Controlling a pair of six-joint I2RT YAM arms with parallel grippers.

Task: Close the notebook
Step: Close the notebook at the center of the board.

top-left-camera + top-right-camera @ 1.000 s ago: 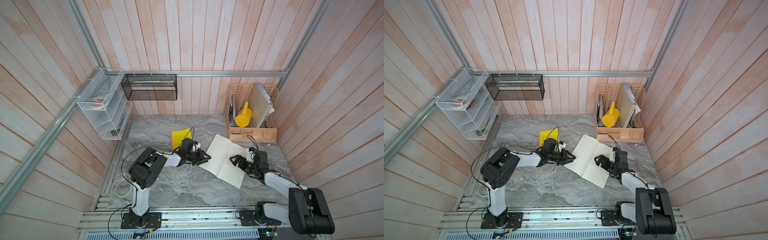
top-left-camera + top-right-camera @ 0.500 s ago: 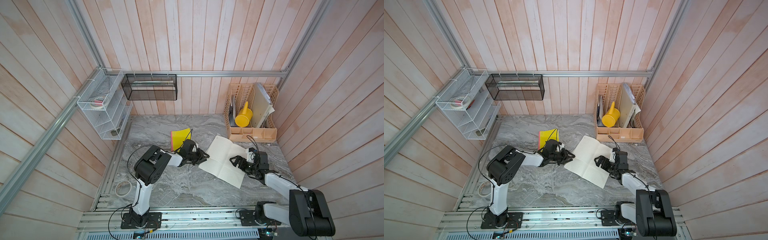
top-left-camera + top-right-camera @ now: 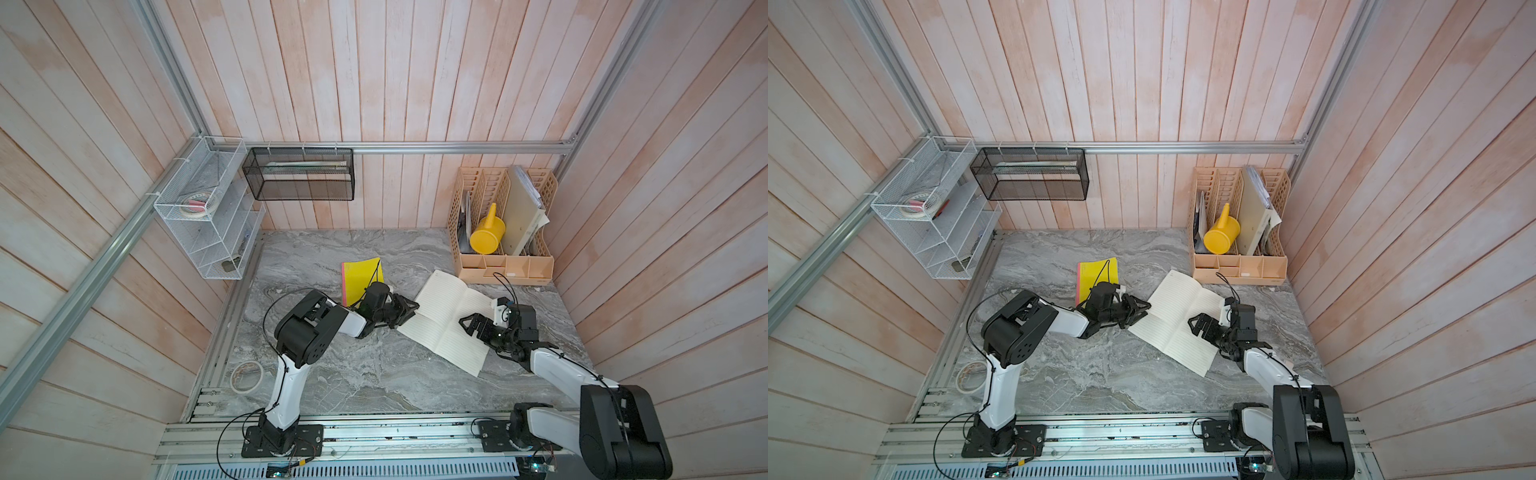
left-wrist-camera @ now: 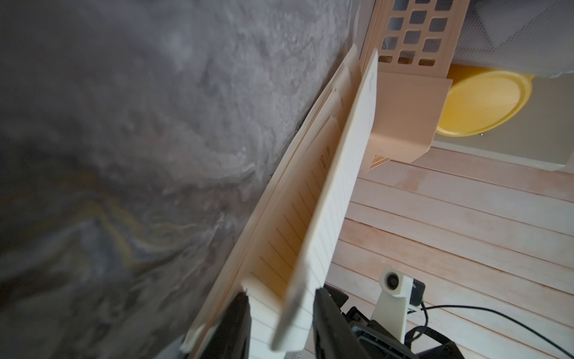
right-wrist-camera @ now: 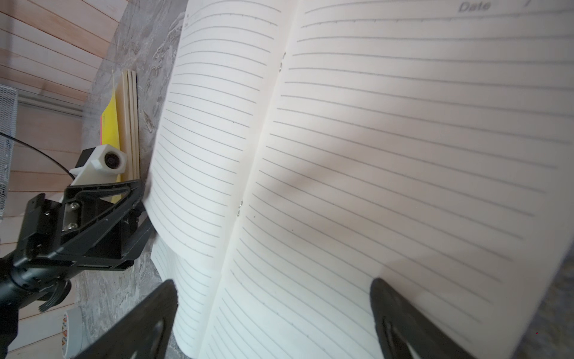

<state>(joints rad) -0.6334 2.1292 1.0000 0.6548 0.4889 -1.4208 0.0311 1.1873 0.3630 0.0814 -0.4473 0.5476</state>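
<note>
Notebook (image 3: pixel 446 322) lies open, lined pages up, on the desk (image 3: pixel 353 374) just in front of the beige file rack (image 3: pixel 505 268), with one far corner close to the rack's base. Both arms have come to it from opposite sides, which suits the job: one side needs lifting and the other needs steadying.

On the notebook edge farthest from the rack, the left tool (image 3: pixel 411 313) sits low at the paper's rim. In the left wrist view its jaws are closed partway on a sheaf of leaves, which rises off the desk and bows upward. That looks like the start of the fold, with these leaves to be swung over the spine toward the rack.

Over the half nearer the rack, the right tool (image 3: pixel 467 328) has its jaws spread wide and holds nothing. It is low over the page beside the spine, probably to keep the book from sliding as the other half turns. Whether its tips press the paper I cannot tell.

Farther from the rack than the left tool, a yellow pad (image 3: pixel 359 276) lies clear of the swing.
</note>
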